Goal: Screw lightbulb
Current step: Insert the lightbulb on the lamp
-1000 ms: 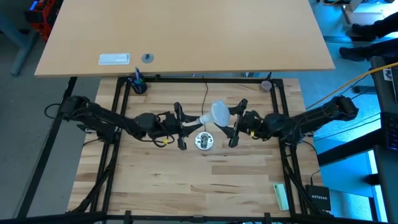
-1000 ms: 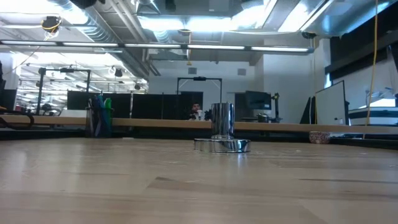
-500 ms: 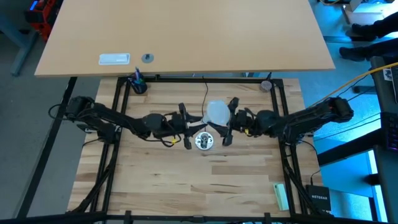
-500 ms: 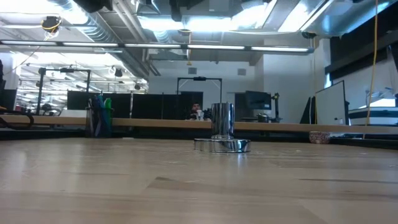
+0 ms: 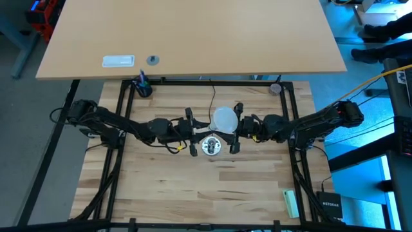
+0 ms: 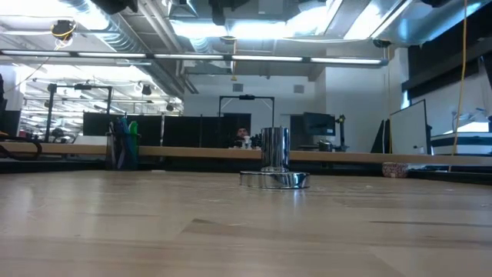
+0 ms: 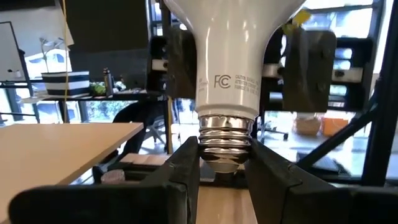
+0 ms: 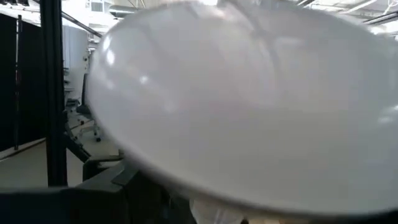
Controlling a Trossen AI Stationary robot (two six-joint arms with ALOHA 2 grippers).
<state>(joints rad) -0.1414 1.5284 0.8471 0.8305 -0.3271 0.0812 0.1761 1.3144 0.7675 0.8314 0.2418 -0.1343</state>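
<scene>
Left gripper point(image 7: 222, 163) clamped on the lightbulb point(image 5: 224, 118) screw base, now swung upright just behind the socket point(image 5: 211, 146) – not over it yet. Right gripper point(image 5: 235, 127) moved in around the globe, fingers spread, not pinching – handover looks pending.

The socket point(image 5: 211, 146) is viewed from directly overhead and level from the tabletop point(image 6: 246, 231); the lightbulb point(image 7: 227, 56) is seen closely by both wrist cameras.
</scene>
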